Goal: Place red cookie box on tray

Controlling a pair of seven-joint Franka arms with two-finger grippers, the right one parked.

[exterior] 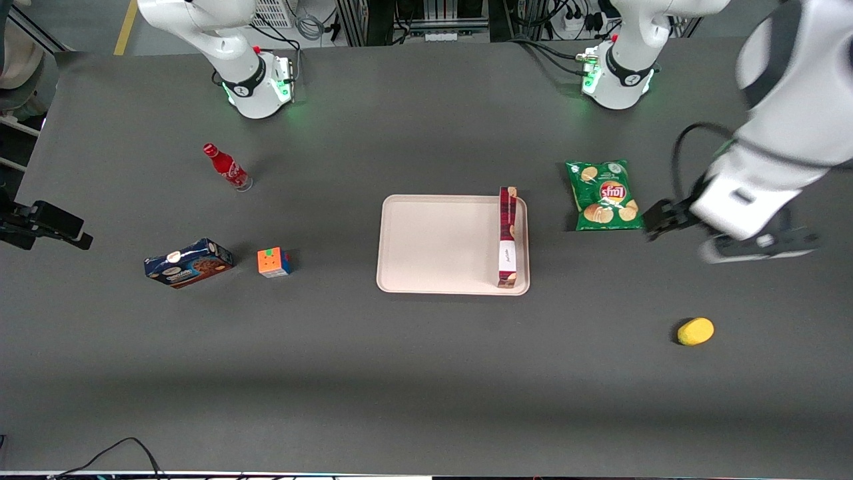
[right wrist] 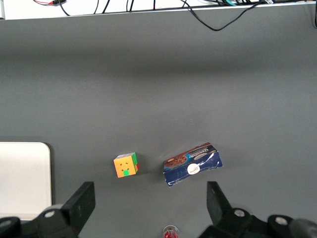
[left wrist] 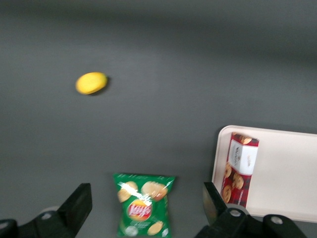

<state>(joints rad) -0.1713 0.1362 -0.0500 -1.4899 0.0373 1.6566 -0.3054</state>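
Honestly, red box (exterior: 508,238) sits on edge in the tray (exterior: 440,243), looks light, stiff cardboard; pinch its long flat sides mid-length. Hand (exterior: 660,219) hangs wide open, empty, near the chips (exterior: 603,195).

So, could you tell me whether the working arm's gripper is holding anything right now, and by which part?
Nothing is held: the gripper is open, above the table beside the green chip bag. The red cookie box stands on the tray.

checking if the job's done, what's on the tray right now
Only the red cookie box stands on the tray, along its edge nearest the chip bag. The tray floor beneath the box is hidden. The open gripper hangs beside the bag.
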